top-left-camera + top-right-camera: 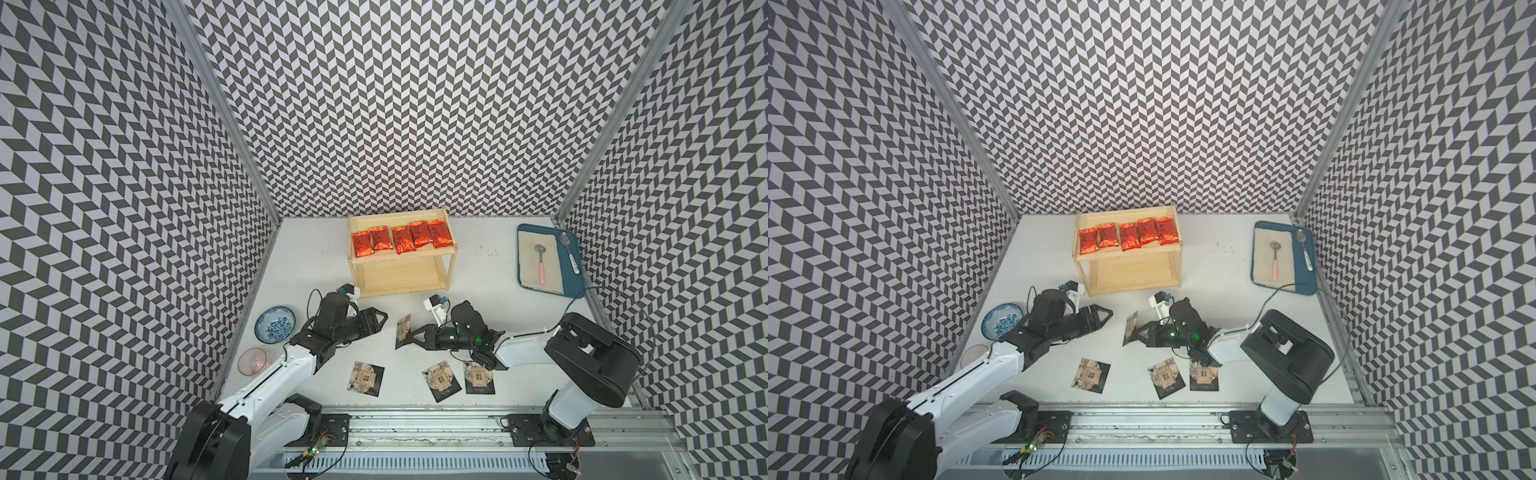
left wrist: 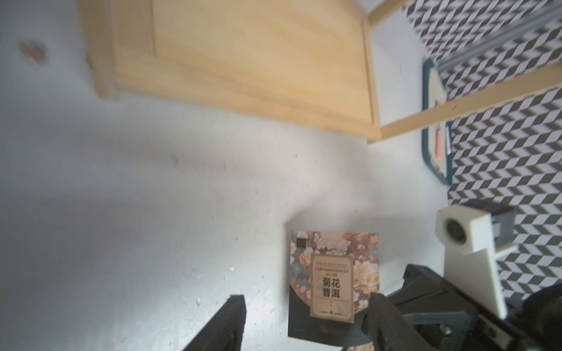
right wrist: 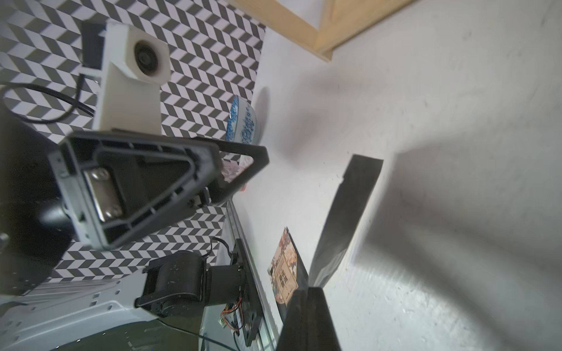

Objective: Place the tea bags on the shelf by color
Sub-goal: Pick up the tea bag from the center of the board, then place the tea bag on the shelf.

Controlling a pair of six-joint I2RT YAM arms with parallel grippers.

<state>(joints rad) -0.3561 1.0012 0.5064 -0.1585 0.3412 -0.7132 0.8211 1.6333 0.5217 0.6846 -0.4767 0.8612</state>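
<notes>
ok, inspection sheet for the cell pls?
Surface: white table, few dark specks.
Job's things: five red sachets on shelf top; lower tier bare; three black packets flat on table, fourth packet held upright.
Clutter: blue bowl, pink bowl, tray with two spoons.
Grippers: right gripper shut on it; left gripper open beside it.
Cables: black cable loops from right arm near tray.
Surroundings: chevron walls, front rail.

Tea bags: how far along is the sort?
Done: five shiny red foil sachets on the pale wooden shelf, top board. In hand: right gripper shut on one black squarish packet, held on edge; left gripper open beside it. Remaining: three black packets flat on the white table.
</notes>
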